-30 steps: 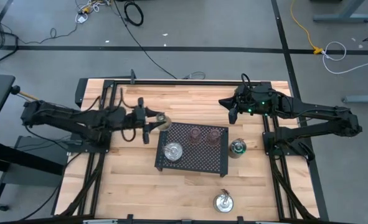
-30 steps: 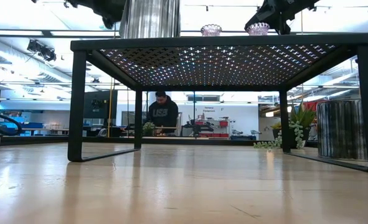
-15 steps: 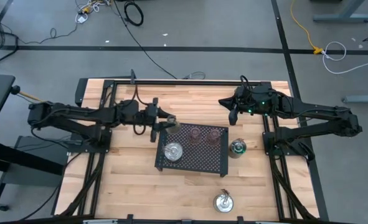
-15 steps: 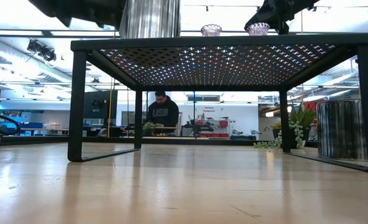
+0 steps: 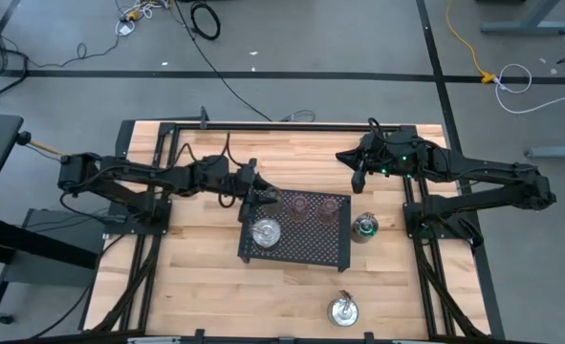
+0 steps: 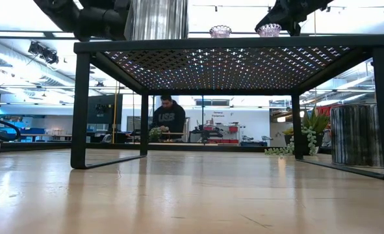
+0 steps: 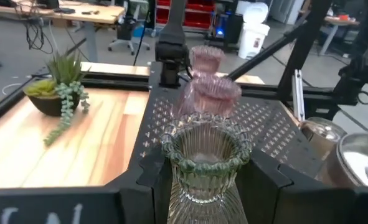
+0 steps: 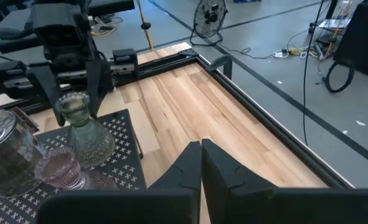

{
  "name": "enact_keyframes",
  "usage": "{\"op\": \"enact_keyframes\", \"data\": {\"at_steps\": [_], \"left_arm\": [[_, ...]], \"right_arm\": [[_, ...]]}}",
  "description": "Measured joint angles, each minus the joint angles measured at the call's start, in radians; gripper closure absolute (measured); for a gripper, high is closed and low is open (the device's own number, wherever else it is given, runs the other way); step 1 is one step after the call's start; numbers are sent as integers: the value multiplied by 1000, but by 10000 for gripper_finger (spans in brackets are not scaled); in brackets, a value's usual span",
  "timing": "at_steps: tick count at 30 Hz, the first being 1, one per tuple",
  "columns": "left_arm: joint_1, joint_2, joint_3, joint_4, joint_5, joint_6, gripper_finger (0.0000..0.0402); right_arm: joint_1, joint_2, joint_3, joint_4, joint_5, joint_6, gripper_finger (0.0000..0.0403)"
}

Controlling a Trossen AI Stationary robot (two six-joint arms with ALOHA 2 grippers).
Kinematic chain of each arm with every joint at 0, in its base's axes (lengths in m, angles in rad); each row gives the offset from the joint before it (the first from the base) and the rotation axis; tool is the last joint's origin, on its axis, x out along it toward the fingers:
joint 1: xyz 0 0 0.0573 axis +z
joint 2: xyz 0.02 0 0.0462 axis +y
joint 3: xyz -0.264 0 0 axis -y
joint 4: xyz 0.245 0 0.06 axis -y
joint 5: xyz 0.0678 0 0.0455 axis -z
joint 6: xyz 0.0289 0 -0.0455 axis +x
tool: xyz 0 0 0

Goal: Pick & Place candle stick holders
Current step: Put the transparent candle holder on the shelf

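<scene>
From above, a wooden tabletop (image 5: 206, 277) carries a black perforated tray (image 5: 306, 244) near its middle. The left gripper (image 5: 260, 198) sits over the tray's far left corner, jaws closed on the olive-green holder (image 5: 266, 197). One silver holder (image 5: 264, 231) stands on the tray's left part and two pink holders (image 5: 298, 205) (image 5: 329, 207) stand side by side along its far edge. The middle and near right of the tray are bare. A second silver holder (image 5: 364, 226) stands on the wood just beside the tray's right edge, and a third silver holder (image 5: 342, 310) stands near the tabletop's front edge, well apart from the tray. The right gripper (image 5: 357, 176) waits over the far right of the tabletop, with bare wood below it.

From table height, the tray (image 6: 230, 44) is seen from below on four legs, open space beneath it. A person (image 6: 168, 117) stands in the room behind.

The left wrist camera shows the ribbed olive-green holder (image 7: 203, 168) upright between the jaws, over the tray's corner, the pink holders (image 7: 210, 93) beyond it, and a small plant (image 7: 54, 93) on the wood to one side.

The right wrist camera shows the right jaws pressed together, holding nothing, with open tabletop ahead. Farther off, the olive-green holder (image 8: 84, 134) is on or just above the tray.
</scene>
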Motion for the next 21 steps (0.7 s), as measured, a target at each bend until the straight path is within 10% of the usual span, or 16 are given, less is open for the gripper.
{"op": "enact_keyframes", "data": {"at_steps": [21], "left_arm": [[0,0,0,0,-1,-20,199]], "right_arm": [[0,2,0,-15,0,-1,389]]}}
